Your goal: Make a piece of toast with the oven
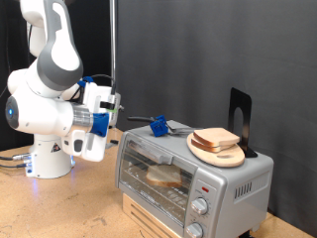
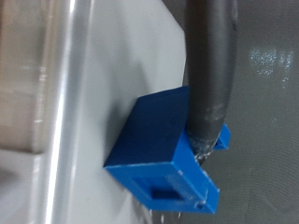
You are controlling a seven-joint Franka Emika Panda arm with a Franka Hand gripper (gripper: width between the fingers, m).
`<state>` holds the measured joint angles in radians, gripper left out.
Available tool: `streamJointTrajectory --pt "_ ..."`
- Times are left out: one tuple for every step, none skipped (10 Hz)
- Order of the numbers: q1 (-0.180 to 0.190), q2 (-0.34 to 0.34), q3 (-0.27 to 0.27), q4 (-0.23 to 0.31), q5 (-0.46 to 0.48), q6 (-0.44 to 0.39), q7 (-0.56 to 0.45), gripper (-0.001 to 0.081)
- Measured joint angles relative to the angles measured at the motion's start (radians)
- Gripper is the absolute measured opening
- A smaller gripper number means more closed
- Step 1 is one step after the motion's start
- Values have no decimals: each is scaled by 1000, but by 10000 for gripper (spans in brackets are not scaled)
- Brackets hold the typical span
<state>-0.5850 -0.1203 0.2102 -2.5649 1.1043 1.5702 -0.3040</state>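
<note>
The silver oven (image 1: 233, 183) stands at the exterior view's lower right with its glass door (image 1: 157, 171) shut. One slice of toast (image 1: 164, 177) lies inside on the rack. Two more slices lie stacked on a round wooden plate (image 1: 220, 154) on the oven's top. A blue block (image 1: 158, 125) with a dark handle (image 1: 137, 119) also lies on the oven's top. The gripper (image 1: 113, 105) hovers by the oven's upper left corner, near the handle's end. The wrist view shows the blue block (image 2: 163, 149) and the dark handle (image 2: 213, 65) close up on the oven top (image 2: 103, 75); no fingers show there.
A black stand (image 1: 239, 114) rises behind the plate. Two round knobs (image 1: 204, 188) sit on the oven's front right. The oven rests on a light wooden box (image 1: 149, 213) on a wooden table (image 1: 59, 208). A dark curtain hangs behind.
</note>
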Motion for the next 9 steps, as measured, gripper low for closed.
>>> streamJointTrajectory --pt "-12 0 -12 0 0 2 0 682" --pt "-25 0 -26 0 3 12 0 682" --pt "-37 0 -40 2 7 24 0 682" --pt "-45 1 -46 5 9 28 0 682" --pt "-45 2 -44 5 8 26 0 682" --pt "-45 2 -48 8 13 15 0 682" --pt "-51 2 -60 20 34 -3 0 682" --pt "-59 2 -80 40 59 -27 0 682" --pt "-70 5 -98 66 76 -49 2 682"
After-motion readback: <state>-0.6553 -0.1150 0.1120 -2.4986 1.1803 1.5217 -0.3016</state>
